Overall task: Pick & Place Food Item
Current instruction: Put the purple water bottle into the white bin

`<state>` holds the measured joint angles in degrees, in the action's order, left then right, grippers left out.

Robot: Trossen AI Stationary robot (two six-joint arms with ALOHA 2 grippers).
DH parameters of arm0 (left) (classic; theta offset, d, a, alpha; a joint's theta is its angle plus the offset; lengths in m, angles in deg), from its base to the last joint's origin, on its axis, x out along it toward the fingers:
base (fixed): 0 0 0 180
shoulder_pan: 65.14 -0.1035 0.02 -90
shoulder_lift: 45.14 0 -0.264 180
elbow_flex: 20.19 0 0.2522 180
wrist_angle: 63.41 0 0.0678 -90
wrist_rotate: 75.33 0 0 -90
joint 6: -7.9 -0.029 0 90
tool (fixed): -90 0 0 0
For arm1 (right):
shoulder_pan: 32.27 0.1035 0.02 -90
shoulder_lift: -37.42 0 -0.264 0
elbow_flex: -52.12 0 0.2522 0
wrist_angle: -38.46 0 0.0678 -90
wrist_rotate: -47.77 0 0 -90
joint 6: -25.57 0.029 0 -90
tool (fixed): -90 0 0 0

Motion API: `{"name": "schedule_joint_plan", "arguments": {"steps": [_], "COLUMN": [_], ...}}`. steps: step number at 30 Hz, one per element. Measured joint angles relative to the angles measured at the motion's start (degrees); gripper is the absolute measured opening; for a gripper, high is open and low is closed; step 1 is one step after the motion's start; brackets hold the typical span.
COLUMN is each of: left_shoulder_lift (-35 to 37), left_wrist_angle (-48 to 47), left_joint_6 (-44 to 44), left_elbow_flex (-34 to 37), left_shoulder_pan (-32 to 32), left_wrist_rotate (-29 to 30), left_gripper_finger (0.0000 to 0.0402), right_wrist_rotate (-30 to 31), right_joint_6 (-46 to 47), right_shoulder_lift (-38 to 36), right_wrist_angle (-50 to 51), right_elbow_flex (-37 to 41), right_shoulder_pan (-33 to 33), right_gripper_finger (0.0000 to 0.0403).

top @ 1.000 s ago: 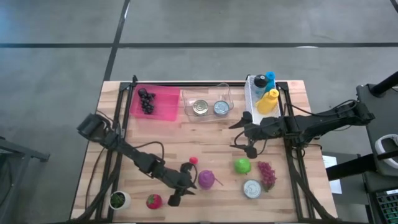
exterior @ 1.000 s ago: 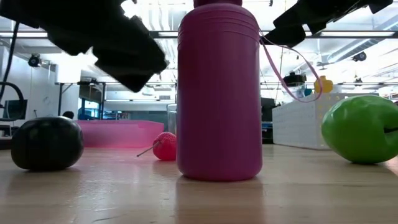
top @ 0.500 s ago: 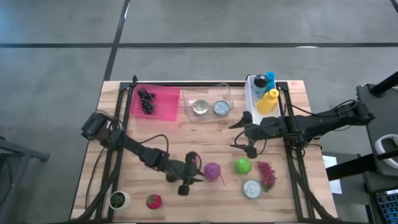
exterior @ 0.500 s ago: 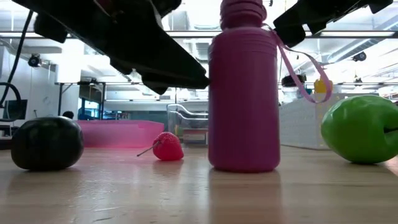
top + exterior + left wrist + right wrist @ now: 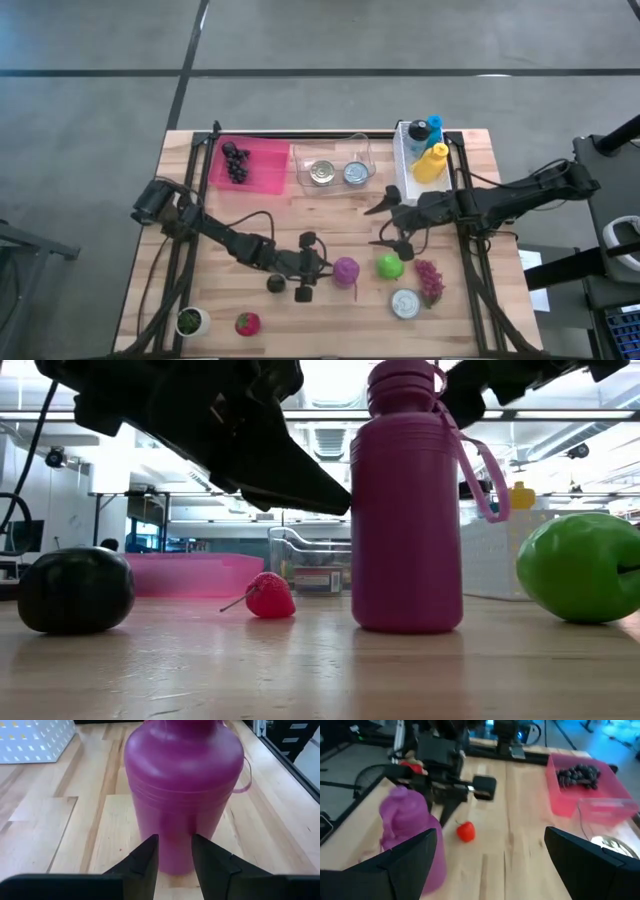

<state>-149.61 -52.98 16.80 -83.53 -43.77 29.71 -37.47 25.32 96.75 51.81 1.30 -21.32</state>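
Note:
A purple bottle [image 5: 345, 270] [image 5: 182, 795] stands upright on its base on the wooden table. My left gripper [image 5: 323, 266] [image 5: 175, 847] is at its left side, its fingers a narrow gap apart. A small red fruit [image 5: 270, 596] [image 5: 465, 831] lies beside that gripper, and a dark round fruit [image 5: 275, 284] lies nearer the near edge. A green apple [image 5: 390, 266] sits right of the bottle. My right gripper [image 5: 381, 224] [image 5: 490, 837] hovers wide open above the table, on the far side of the apple, touching nothing. My left gripper has both fingertips [image 5: 150, 845] against the middle of the side wall [image 5: 172, 832] of the purple bottle. The fingers come in slanting down from the table's left. The bottle stands upright on the table.
Purple grapes [image 5: 430, 280] and a can [image 5: 405, 303] lie right of the apple. A pink tray [image 5: 262, 178] with dark grapes, a clear bin [image 5: 334, 150] with two cans and a white basket [image 5: 401, 160] of bottles line the far edge. A strawberry [image 5: 247, 323] and a small pot [image 5: 190, 320] sit near the left corner.
My left gripper has moved from near the table's near edge toward the far and right, staying low. The purple bottle has slid along the table ahead of it, toward the right and a little toward the far edge, still upright.

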Motion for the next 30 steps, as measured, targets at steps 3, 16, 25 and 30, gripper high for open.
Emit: {"name": "schedule_joint_plan", "arguments": {"steps": [3, 16, 25, 30], "left_shoulder_lift": [0.00, 0.00, 0.00, 0.00], "left_wrist_angle": [0.02, -0.03, -0.07, -0.19], "left_joint_6": [-0.01, 0.03, 0.04, 0.05], "left_elbow_flex": [0.00, 0.04, 0.09, 0.09], "left_shoulder_pan": [-0.16, -0.14, -0.14, -0.14], "left_wrist_rotate": [0.01, 0.01, 0.01, 0.01], "left_gripper_finger": [0.0122, 0.0122, 0.0122, 0.0122], "right_wrist_rotate": [-1.78, -13.46, -15.40, -15.48], "right_joint_6": [-0.83, 0.13, -0.19, -1.42], "right_shoulder_lift": [2.28, 11.10, 17.42, 20.48], "right_wrist_angle": [-4.48, -16.23, -16.48, -16.71], "right_elbow_flex": [0.00, -0.34, -4.51, -6.69], "right_shoulder_pan": [0.80, 1.20, 3.38, 3.45], "right_gripper_finger": [0.0366, 0.0366, 0.0366, 0.0366]}}
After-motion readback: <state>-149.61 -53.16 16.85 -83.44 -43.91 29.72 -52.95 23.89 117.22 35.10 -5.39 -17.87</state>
